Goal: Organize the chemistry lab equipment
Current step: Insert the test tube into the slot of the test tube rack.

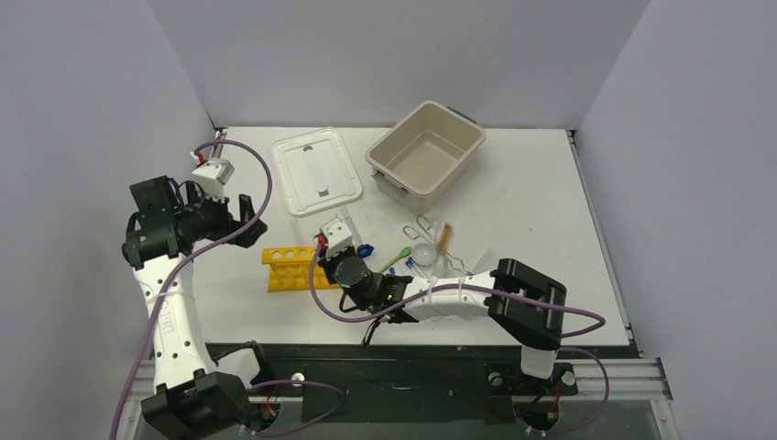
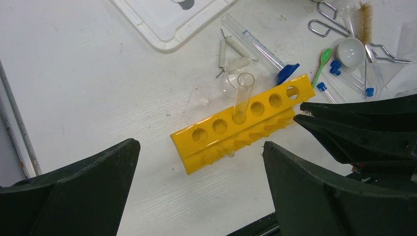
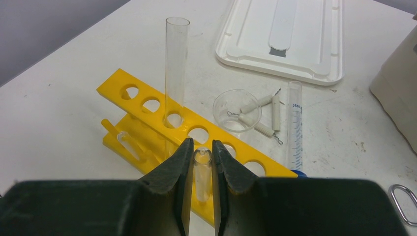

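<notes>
A yellow holed tube rack [image 1: 289, 268] lies on the white table, with one clear test tube [image 3: 176, 64] standing upright in its third hole. My right gripper [image 3: 201, 145] is shut on a second clear test tube [image 3: 201, 169] and holds it just above the rack [image 3: 196, 125], rounded end forward. In the top view the right gripper [image 1: 328, 249] is at the rack's right end. My left gripper [image 1: 249, 220] is wide open and empty, raised to the left of the rack. In the left wrist view the left gripper [image 2: 199, 152] looks down on the rack [image 2: 243, 123].
A glass dish [image 3: 237, 109], small white pieces and a graduated cylinder [image 3: 295, 128] lie behind the rack. A green spatula [image 2: 323, 61], blue caps [image 2: 335, 66], metal tongs [image 2: 327, 22] and a brush [image 2: 365, 22] lie to the right. The beige tub [image 1: 426, 147] and white lid [image 1: 316, 170] stand at the back.
</notes>
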